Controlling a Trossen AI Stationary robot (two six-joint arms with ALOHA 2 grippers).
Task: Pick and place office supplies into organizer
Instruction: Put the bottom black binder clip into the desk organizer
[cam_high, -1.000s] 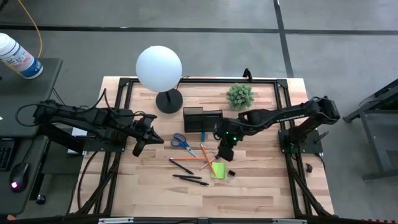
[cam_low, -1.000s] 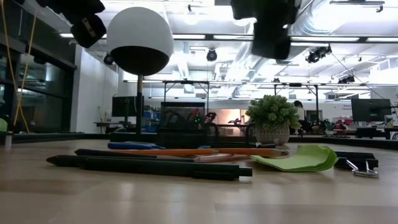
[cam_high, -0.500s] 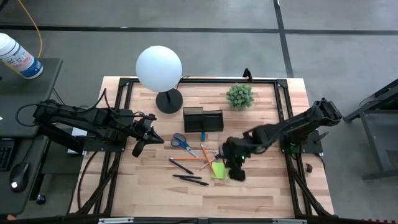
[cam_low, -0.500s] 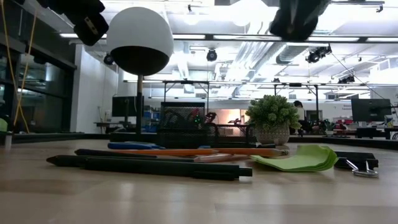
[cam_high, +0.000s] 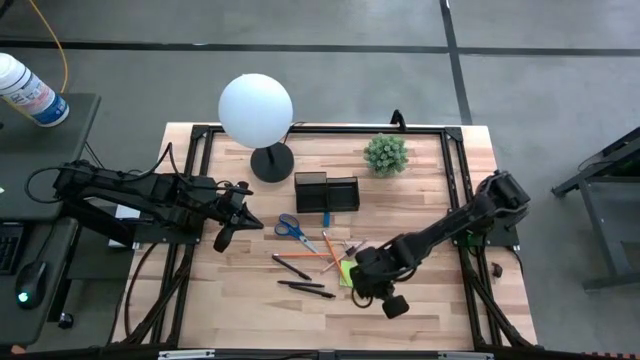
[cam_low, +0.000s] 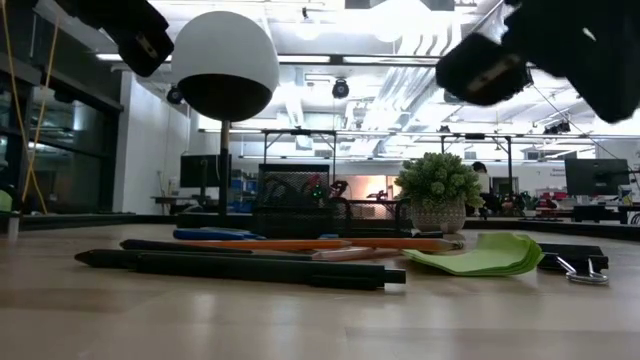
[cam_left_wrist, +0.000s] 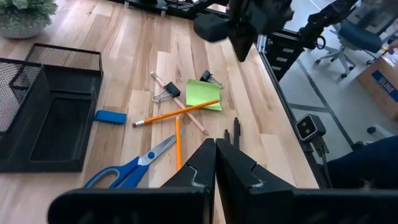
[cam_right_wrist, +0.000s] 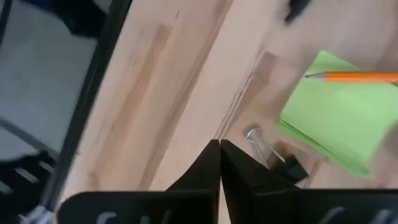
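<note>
Right gripper (cam_high: 394, 306) blurred in high view, its tips lost in dark smear over table (cam_high: 440, 310). Low view: same arm's dark bulk cut off by top and right edges. Sticky-note pad (cam_high: 347, 273) partly hidden beneath right arm in high view; cut by frame edge in right wrist view. Organizer (cam_left_wrist: 43, 112) cropped at left wrist view's edge, contents not discernible. Binder clip (cam_right_wrist: 273, 155) blurred in right wrist view. Distant room beyond table too small to read.
</note>
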